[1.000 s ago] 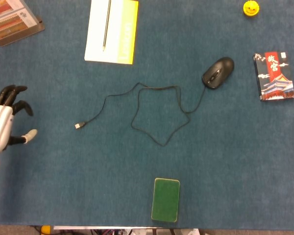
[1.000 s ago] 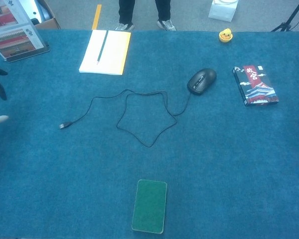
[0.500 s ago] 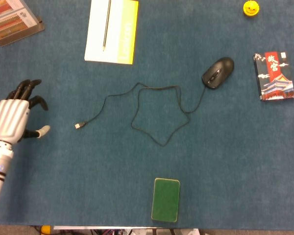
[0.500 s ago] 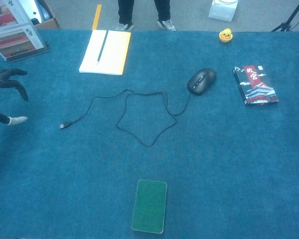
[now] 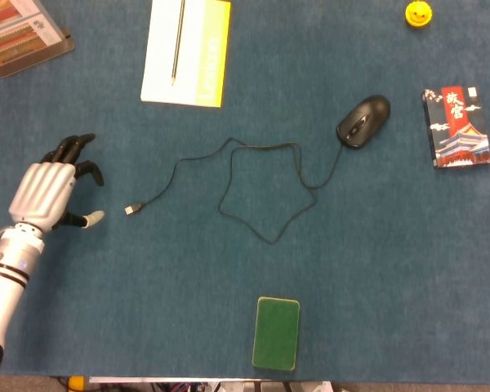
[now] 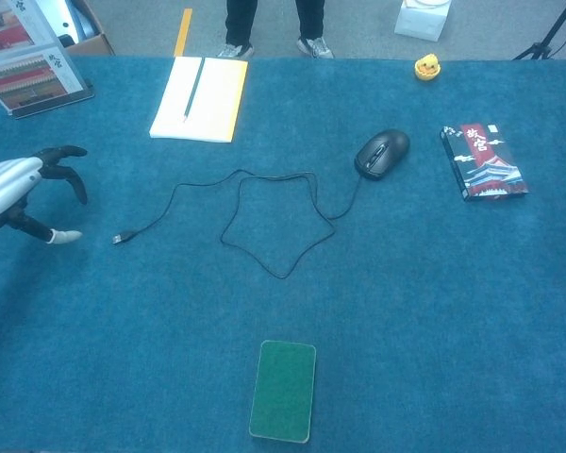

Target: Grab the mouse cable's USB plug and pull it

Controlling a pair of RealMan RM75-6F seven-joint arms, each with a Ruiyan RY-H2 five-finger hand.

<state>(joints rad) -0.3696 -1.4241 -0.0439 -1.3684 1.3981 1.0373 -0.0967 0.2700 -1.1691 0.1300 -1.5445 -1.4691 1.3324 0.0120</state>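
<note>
Left robot hand (image 5: 51, 189) spread, empty, near USB plug (image 5: 131, 210); bare carpet between, cable (image 5: 253, 196) looping rightward.

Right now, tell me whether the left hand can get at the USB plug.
Probably yes. The left hand is open beside the USB plug, and only bare blue tabletop lies between them; nothing blocks the way.

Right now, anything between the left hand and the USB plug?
Nothing visible. Only bare blue table cover lies between the left hand and the USB plug, which sits just to its right. The hand is open and not touching the plug.
</note>
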